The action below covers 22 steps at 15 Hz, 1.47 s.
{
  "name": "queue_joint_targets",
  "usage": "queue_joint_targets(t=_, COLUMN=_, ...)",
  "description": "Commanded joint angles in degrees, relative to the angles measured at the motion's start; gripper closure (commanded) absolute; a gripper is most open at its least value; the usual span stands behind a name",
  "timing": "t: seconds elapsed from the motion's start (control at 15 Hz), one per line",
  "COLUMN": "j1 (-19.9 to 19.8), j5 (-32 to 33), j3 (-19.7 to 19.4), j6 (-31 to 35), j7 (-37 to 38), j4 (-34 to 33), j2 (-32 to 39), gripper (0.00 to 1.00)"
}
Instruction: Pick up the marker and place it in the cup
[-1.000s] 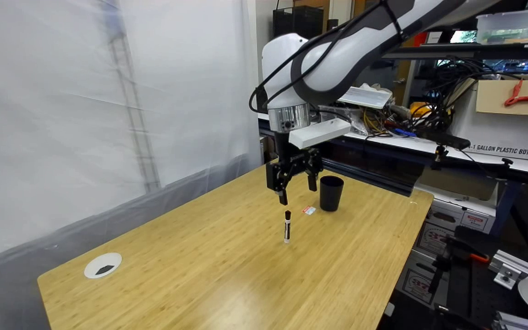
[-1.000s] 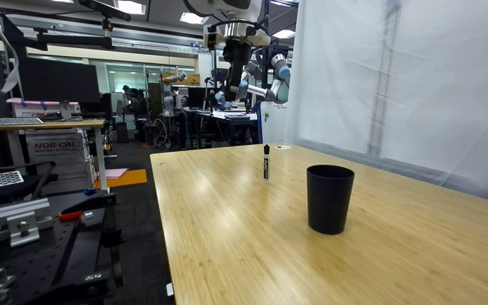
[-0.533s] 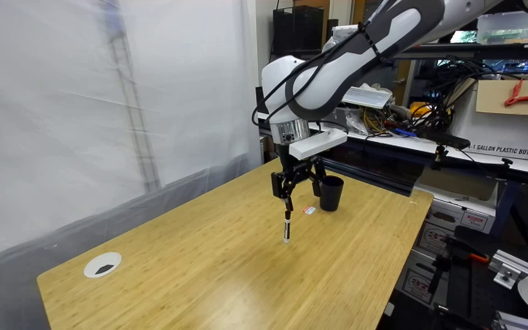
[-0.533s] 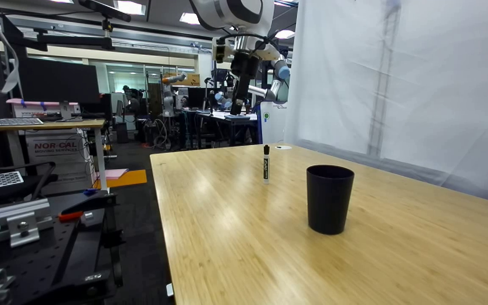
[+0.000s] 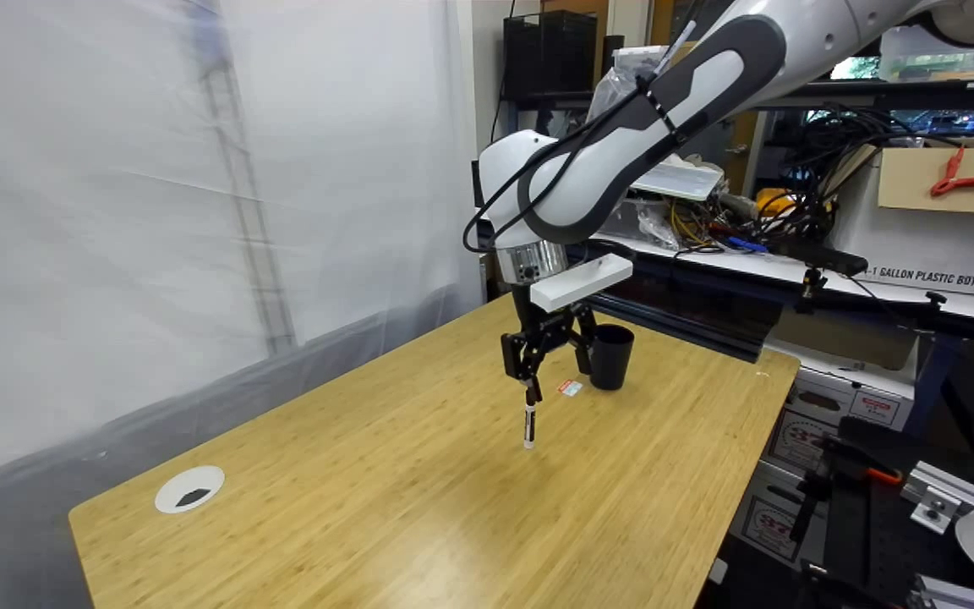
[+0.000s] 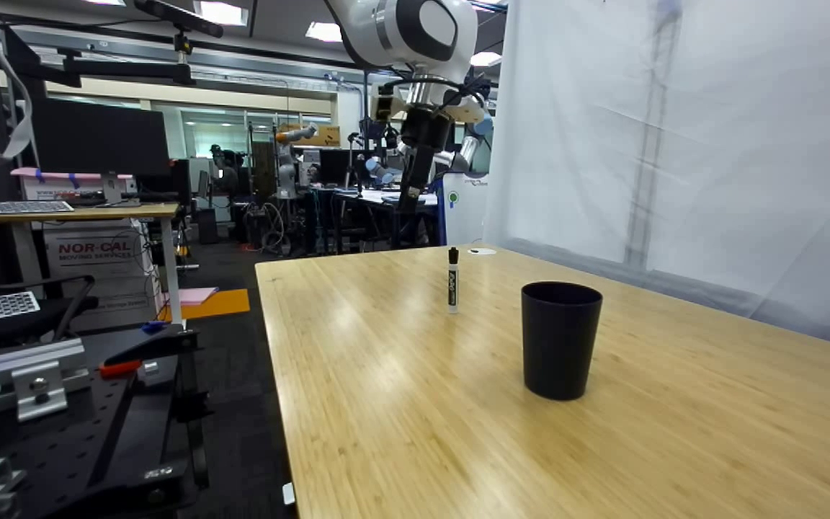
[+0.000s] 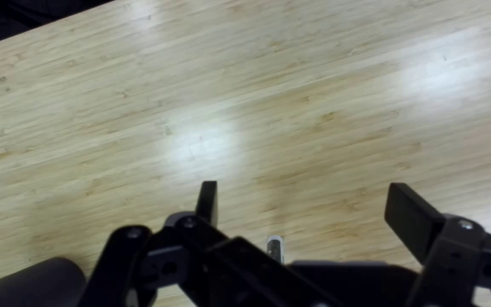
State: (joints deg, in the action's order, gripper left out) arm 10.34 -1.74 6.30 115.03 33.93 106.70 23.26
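Observation:
The marker, white with a black cap and dark label, stands upright on the table in both exterior views [image 5: 529, 425] [image 6: 452, 282]. In the wrist view the marker [image 7: 275, 248] shows only its lower end, between the fingers and nearer the left one; the gripper hides the rest. The black cup stands upright in both exterior views [image 5: 611, 357] [image 6: 560, 342] and at the lower left of the wrist view [image 7: 36, 283]. My gripper [image 7: 303, 192] is open and empty. In an exterior view the gripper [image 5: 560, 383] has one fingertip overlapping the marker's cap; elsewhere the gripper [image 6: 408, 209] shows above and left of the marker.
The wooden table [image 5: 352, 474] carries a flat white disc [image 5: 189, 490] at one end and a small red-and-white label [image 5: 570, 387] near the cup. A white curtain [image 5: 352, 169] hangs along one side. A cluttered shelf with a cardboard box [image 5: 927, 237] stands behind.
My open gripper has come down toward the table and shifted slightly, so one finger now overlaps the marker's cap in an exterior view. The marker and cup have not moved.

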Motion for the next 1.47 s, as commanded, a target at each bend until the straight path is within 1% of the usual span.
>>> queue_joint_targets(t=0.0, j1=0.5, j5=-0.6, j3=-1.5, j6=-1.6, j7=-2.0, j4=-6.5, j2=3.9, gripper=0.0)
queue_joint_targets(t=0.2, j1=0.5, j5=-1.0, j3=-2.5, j6=-3.4, j7=-1.8, j4=-11.5, j2=6.3, gripper=0.0)
queue_joint_targets(t=0.27, j1=0.9, j5=-0.6, j3=-2.8, j6=-0.5, j7=-1.4, j4=-8.2, j2=5.0, gripper=0.0)
queue_joint_targets(t=0.33, j1=0.9, j5=-0.7, j3=-3.0, j6=-0.9, j7=-1.4, j4=-9.5, j2=5.7, gripper=0.0)
queue_joint_targets(t=0.4, j1=0.9, j5=-1.2, j3=-2.6, j6=-0.7, j7=-1.6, j4=-8.0, j2=4.1, gripper=0.0)
queue_joint_targets(t=0.6, j1=3.0, j5=-2.8, j3=-0.9, j6=-1.0, j7=1.0, j4=0.6, j2=-5.6, gripper=0.0)
queue_joint_targets(t=0.67, j1=4.2, j5=-2.3, j3=-0.4, j6=-1.8, j7=2.3, j4=1.9, j2=-7.8, gripper=0.0)
queue_joint_targets(t=0.8, j1=6.5, j5=-2.4, j3=2.1, j6=-4.9, j7=5.3, j4=5.7, j2=-13.9, gripper=0.0)
queue_joint_targets(t=0.93, j1=7.6, j5=-3.5, j3=4.4, j6=-6.7, j7=8.8, j4=7.9, j2=-17.4, gripper=0.0)
queue_joint_targets(t=1.0, j1=7.5, j5=-3.6, j3=5.0, j6=-6.7, j7=9.5, j4=9.0, j2=-18.4, gripper=0.0)
queue_joint_targets(t=1.07, j1=7.4, j5=-3.3, j3=5.4, j6=-6.5, j7=10.3, j4=9.5, j2=-19.0, gripper=0.0)
queue_joint_targets(t=1.2, j1=6.0, j5=-2.7, j3=4.7, j6=-5.7, j7=10.0, j4=9.9, j2=-18.1, gripper=0.0)
queue_joint_targets(t=1.4, j1=3.5, j5=-1.5, j3=2.6, j6=-3.7, j7=8.2, j4=8.1, j2=-14.0, gripper=0.0)
